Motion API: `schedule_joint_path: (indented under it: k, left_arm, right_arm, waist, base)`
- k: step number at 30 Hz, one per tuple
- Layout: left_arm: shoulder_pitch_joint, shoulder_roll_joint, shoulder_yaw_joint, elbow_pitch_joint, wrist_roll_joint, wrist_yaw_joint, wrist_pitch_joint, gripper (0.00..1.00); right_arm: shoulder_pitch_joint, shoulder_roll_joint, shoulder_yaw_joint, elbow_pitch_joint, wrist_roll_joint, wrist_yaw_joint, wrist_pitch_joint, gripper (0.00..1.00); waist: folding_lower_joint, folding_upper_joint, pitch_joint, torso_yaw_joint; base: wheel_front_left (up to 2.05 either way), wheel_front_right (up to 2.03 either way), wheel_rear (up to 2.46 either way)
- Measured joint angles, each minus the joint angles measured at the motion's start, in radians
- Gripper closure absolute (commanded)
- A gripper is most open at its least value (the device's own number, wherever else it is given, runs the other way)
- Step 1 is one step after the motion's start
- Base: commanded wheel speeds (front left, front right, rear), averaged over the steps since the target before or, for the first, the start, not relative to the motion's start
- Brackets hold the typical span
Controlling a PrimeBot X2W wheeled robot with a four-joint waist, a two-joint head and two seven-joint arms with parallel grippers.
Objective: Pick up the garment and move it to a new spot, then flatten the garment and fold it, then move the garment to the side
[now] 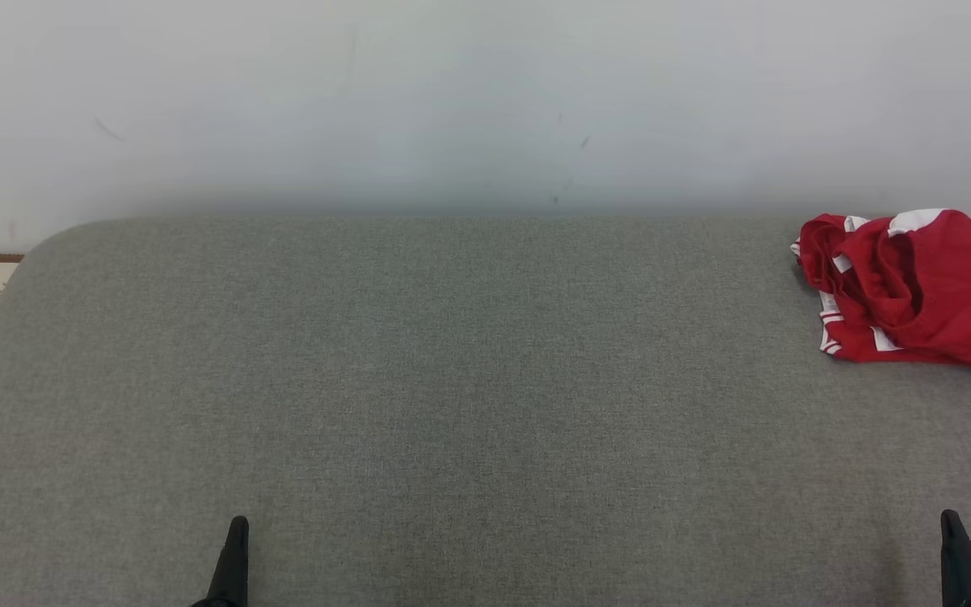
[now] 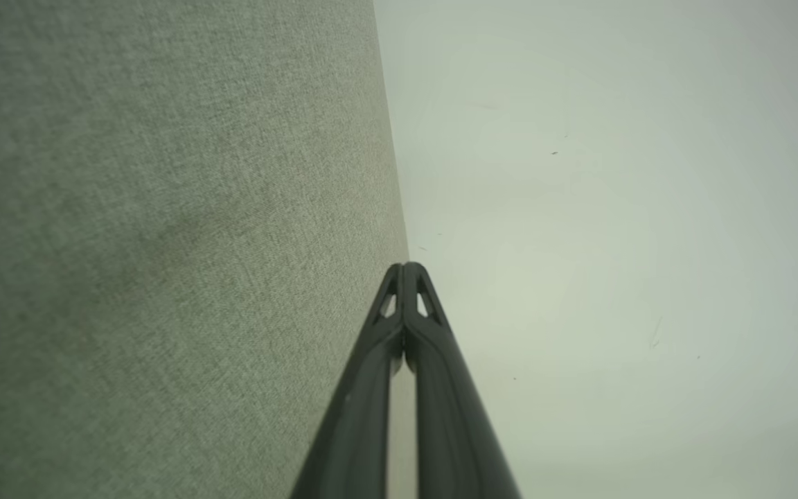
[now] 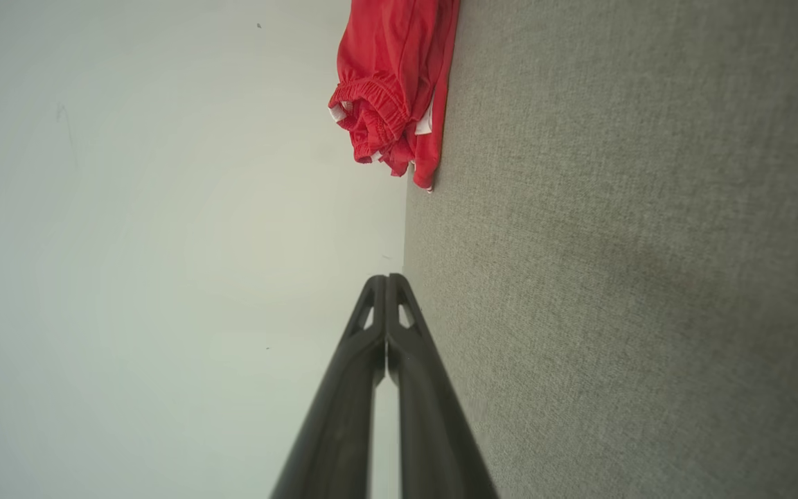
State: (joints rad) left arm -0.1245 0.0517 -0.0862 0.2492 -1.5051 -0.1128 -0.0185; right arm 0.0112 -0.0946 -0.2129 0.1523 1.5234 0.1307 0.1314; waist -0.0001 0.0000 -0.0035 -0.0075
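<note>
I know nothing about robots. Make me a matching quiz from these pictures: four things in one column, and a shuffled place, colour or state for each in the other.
1. garment
2. left gripper
3. right gripper
4. padded surface

A. grey woven fabric
B. shut, lower right of head view
C. red and white, crumpled, far right
D. shut, lower left of head view

Pairs: 1-C; 2-D; 3-B; 4-A

Grey woven-fabric padded surface (image 1: 418, 379) with rounded corners.
A crumpled red garment with white trim (image 1: 915, 287) lies at its far right edge.
</note>
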Motion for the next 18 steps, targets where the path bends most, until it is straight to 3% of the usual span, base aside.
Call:
schedule_joint_path:
  k: [18]
  left_arm:
    - [-0.02,0.0,-0.007,0.021,-0.119,-0.017,0.02,1.0]
  right_arm:
    - [-0.003,0.008,-0.043,-0.002,0.118,0.0,0.041,1.0]
  waist:
    - [0.0,0.0,0.007,0.007]
  base:
    - [0.0,0.0,0.0]
